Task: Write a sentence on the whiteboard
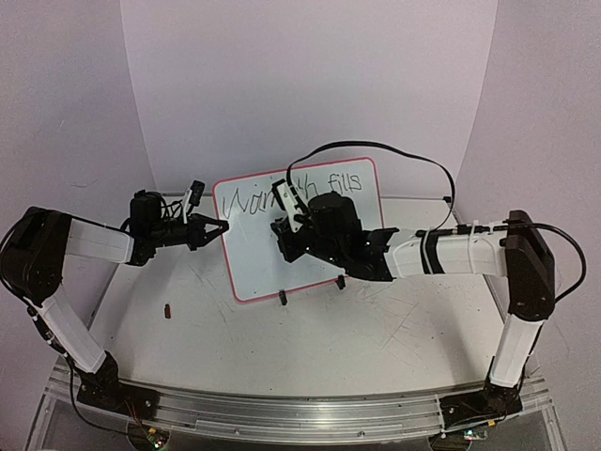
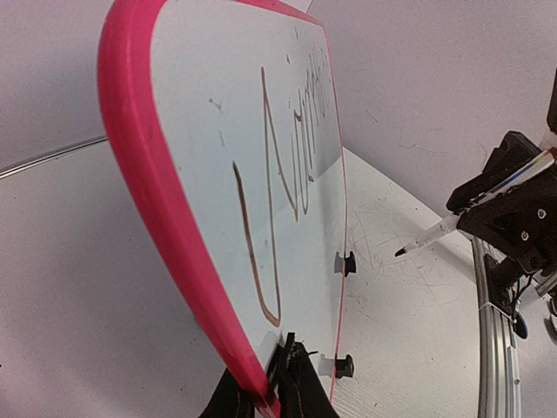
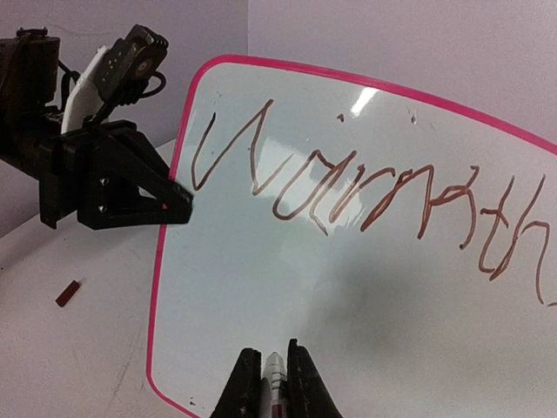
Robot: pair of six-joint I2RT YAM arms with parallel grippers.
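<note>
The whiteboard (image 1: 310,254) with its pink-red frame stands tilted on two black clip feet (image 1: 282,299). The sentence (image 1: 258,200) runs along its top and reads roughly "Warmth fills"; the right wrist view shows "Warmth" (image 3: 365,196). My left gripper (image 1: 222,226) is shut on the board's left edge, the frame (image 2: 174,235) pinched between its jaws (image 2: 271,387). My right gripper (image 1: 286,230) hovers over the board's middle, shut on a marker (image 3: 275,379). The marker's tip (image 2: 402,252) points at the blank area under the writing; whether it touches is unclear.
A small dark red piece (image 1: 168,311) lies on the scratched grey table (image 1: 376,329) left of the board. A black cable (image 1: 394,150) arcs above the board toward the right arm. A metal rail (image 1: 300,413) runs along the near edge.
</note>
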